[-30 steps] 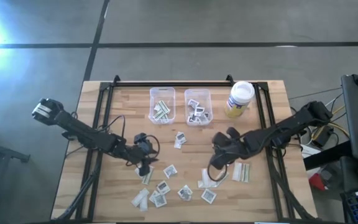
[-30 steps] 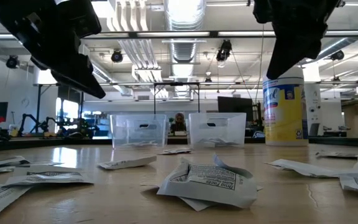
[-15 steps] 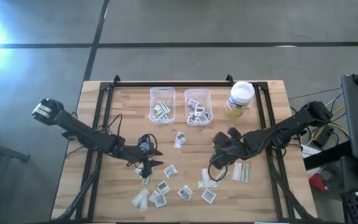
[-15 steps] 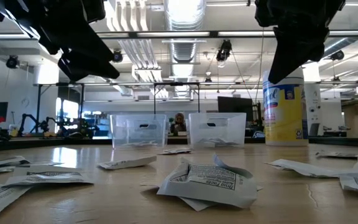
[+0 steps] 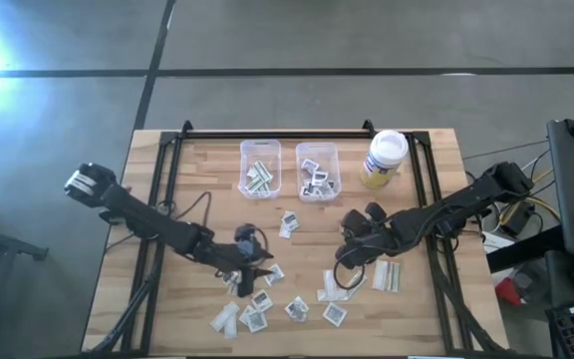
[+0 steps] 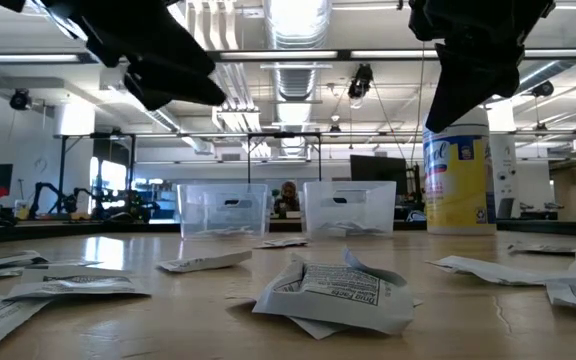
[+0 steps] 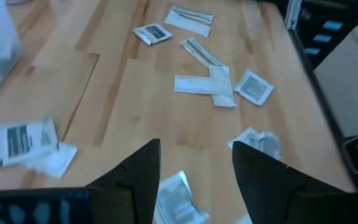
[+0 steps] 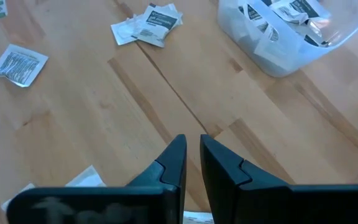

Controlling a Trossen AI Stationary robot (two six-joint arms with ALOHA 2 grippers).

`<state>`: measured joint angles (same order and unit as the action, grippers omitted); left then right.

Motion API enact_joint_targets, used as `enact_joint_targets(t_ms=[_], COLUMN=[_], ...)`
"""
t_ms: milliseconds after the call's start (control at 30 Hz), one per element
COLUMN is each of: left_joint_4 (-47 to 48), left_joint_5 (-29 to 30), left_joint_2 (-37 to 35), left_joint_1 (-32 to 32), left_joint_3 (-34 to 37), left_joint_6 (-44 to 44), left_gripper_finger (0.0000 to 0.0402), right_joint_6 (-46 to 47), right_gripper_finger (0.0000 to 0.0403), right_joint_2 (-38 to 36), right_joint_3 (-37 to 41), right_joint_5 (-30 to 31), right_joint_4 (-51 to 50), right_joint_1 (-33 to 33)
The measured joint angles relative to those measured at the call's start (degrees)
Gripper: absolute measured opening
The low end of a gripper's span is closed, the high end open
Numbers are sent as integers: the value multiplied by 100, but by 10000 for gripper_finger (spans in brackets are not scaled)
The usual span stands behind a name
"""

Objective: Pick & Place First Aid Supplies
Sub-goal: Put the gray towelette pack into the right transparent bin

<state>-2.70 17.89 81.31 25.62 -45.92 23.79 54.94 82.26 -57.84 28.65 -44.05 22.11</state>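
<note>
High view: the left gripper (image 5: 258, 271) hangs over loose packets (image 5: 267, 299) at the front of the bench (image 5: 207, 189) — its fingers are spread. The right gripper (image 5: 343, 261) is near more packets, holding nothing.

Low view: packets lie flat on the wood.

Left wrist view: a packet (image 7: 178, 198) sits between the spread fingers.

Right wrist view: fingers almost pressed together — a bin (image 8: 291, 37) holds packets.

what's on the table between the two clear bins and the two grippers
In the high view, a couple of white packets lie on otherwise bare wood between the bins and the grippers.
</note>
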Motion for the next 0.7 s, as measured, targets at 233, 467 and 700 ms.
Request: enact_joint_targets(t_ms=[233, 467, 700], left_joint_4=[65, 386, 598], left_joint_5=[27, 510, 870], left_joint_2=[885, 1525, 1940], left_joint_1=[82, 324, 462], left_joint_3=[-459, -869, -1190], left_joint_6=[54, 166, -85], left_gripper_finger=[192, 192, 192], right_joint_6=[-114, -133, -133], right_gripper_finger=[43, 43, 43], right_joint_2=[0, 0, 0], right_joint_3=[0, 0, 0], right_joint_5=[-1, -1, -3], right_joint_4=[-11, -14, 14], right_joint_1=[0, 0, -4])
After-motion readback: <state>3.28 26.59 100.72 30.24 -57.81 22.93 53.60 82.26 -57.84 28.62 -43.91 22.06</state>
